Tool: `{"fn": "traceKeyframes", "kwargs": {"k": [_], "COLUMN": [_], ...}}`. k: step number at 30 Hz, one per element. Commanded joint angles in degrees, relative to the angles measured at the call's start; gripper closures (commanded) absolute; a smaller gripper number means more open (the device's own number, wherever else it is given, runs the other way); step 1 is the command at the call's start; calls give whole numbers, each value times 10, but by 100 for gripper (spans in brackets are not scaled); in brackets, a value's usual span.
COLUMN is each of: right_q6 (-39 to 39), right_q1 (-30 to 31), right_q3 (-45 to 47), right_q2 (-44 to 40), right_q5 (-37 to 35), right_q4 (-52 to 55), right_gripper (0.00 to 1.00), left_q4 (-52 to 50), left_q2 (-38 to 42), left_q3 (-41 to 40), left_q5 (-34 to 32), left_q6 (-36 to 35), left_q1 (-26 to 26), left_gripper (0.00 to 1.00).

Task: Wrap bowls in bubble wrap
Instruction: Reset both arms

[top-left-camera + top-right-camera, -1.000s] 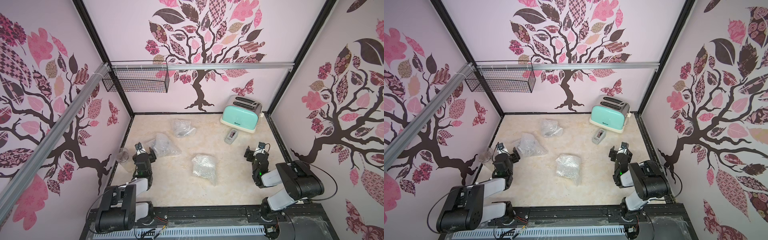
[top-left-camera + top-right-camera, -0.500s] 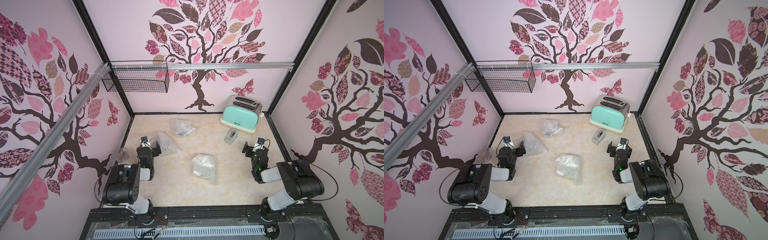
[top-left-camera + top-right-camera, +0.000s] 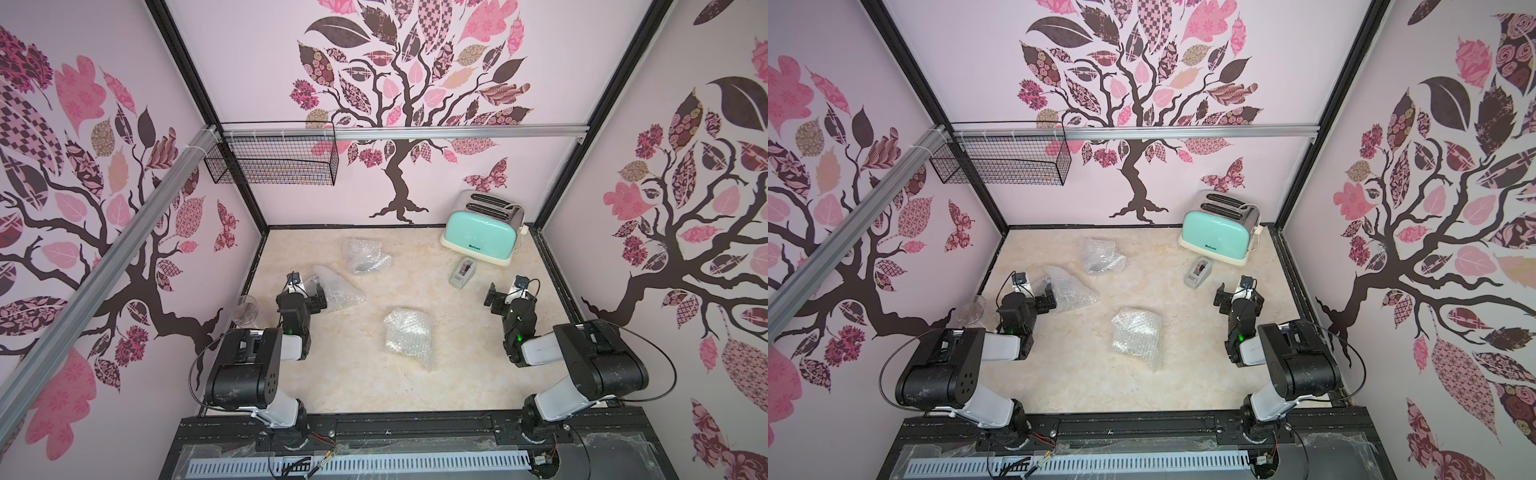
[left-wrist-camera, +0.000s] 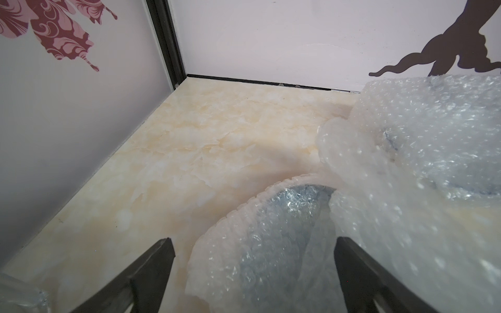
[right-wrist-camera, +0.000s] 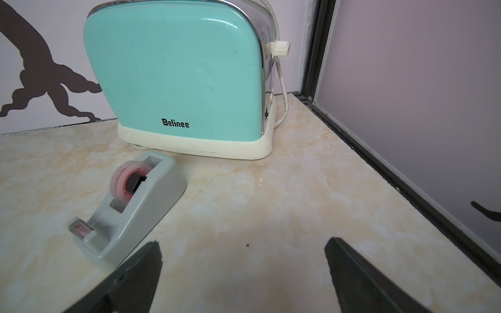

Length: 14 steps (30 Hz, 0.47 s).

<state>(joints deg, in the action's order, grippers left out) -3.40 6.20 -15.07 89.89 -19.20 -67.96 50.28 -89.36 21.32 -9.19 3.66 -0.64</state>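
Note:
Three crumpled bundles of bubble wrap lie on the marble floor in both top views: one at the back [image 3: 365,255], one at the left [image 3: 340,291] and one in the middle [image 3: 407,336]. No bowl shows plainly. A bluish shade shows through the left bundle [image 4: 292,214] in the left wrist view. My left gripper [image 3: 308,293] [image 4: 253,244] is open, and that bundle's edge lies between its spread jaws, ungripped. My right gripper [image 3: 512,296] [image 5: 244,246] is open over bare floor at the right, holding nothing.
A mint toaster [image 3: 482,232] [image 5: 176,76] stands in the back right corner, with a grey tape dispenser [image 3: 463,272] [image 5: 130,206] in front of it. A clear glass [image 3: 247,309] sits by the left wall. A wire basket [image 3: 274,160] hangs high on the back left.
My left arm has swung and reached toward the left bundle, and its jaws have spread wider. The right gripper has edged slightly toward the back.

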Motion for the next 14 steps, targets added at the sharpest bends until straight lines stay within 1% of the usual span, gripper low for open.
{"fn": "traceKeyframes", "kwargs": {"k": [1,8,14], "right_q6": [3,3,3], "right_q1": [-3,-3,-3], "right_q3": [-5,-5,-4], "right_q2": [-5,-5,-6], "right_q5": [2,2,2], "right_q4": [2,2,2], "right_gripper": [0,1,0], "left_q4": [-6,-19,-7], "left_q2": [2,-3,2], "left_q3": [7,16,8], "left_q5": [-6,-4,-1], "left_q6": [-7,-7,-8], "left_q1": [2,2,1], "left_gripper": [2,2,2]}}
